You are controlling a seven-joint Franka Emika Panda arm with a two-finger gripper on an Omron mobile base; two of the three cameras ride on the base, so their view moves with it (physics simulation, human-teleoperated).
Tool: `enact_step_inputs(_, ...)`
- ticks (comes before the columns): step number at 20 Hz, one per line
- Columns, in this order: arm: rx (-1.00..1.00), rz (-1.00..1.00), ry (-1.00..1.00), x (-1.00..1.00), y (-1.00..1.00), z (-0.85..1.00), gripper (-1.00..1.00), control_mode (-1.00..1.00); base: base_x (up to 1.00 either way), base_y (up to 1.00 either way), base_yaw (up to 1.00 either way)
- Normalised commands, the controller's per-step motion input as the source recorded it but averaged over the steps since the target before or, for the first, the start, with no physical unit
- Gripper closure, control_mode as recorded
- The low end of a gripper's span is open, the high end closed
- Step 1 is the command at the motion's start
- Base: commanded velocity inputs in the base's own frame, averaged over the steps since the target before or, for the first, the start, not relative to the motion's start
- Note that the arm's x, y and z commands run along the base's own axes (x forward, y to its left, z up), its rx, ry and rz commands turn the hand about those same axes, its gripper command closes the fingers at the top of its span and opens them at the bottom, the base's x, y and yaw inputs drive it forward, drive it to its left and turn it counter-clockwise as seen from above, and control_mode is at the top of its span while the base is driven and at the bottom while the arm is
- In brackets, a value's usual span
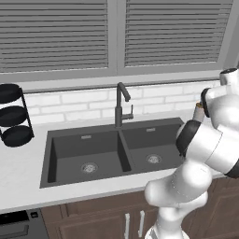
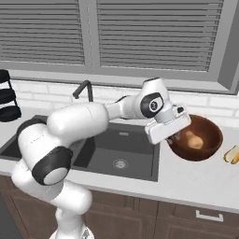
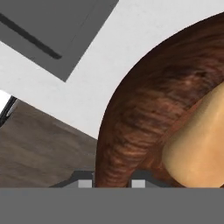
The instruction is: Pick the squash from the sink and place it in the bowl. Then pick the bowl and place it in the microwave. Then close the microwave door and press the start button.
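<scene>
The reddish-brown wooden bowl (image 2: 211, 127) stands on the white counter right of the sink (image 2: 116, 149). The tan squash (image 2: 194, 140) lies inside it. My gripper (image 2: 173, 136) reaches down onto the bowl's near left rim. In the hand view the bowl's rim (image 3: 144, 100) runs down between my two fingertips, but my gripper (image 3: 112, 184) is still open around it, with the squash (image 3: 197, 148) close on the right. The sink's basins (image 1: 112, 149) hold nothing. The microwave and its door are out of view.
A tall dark faucet (image 1: 120, 105) rises behind the sink. A black tiered rack (image 1: 14, 116) stands on the counter at the far left. A yellowish food item (image 2: 232, 154) lies right of the bowl. Wooden cabinets (image 2: 186, 219) run below the counter edge.
</scene>
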Motion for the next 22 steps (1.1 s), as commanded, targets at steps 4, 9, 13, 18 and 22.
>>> enact_step_inputs(4, -0.02, 0.59, 0.17, -0.23, 0.47, 0.93, 1.00, -1.00, 0.00, 0.00, 0.00)
enact_step_inputs(9, -0.02, 0.49, 0.05, -0.31, 0.46, 0.80, 1.00, -1.00, 0.00, 0.00, 0.00)
enact_step_inputs(13, 0.00, 0.25, -0.01, -0.27, 0.66, 0.58, 1.00, -1.00, 0.00, 0.00, 0.00)
enact_step_inputs(18, 0.00, 0.19, -0.07, -0.21, 0.80, 0.53, 1.00, -1.00, 0.00, 0.00, 0.00)
enact_step_inputs(22, 0.00, 0.21, 0.00, -0.01, 0.80, 0.66, 1.00, -1.00, 0.00, 0.00, 0.00)
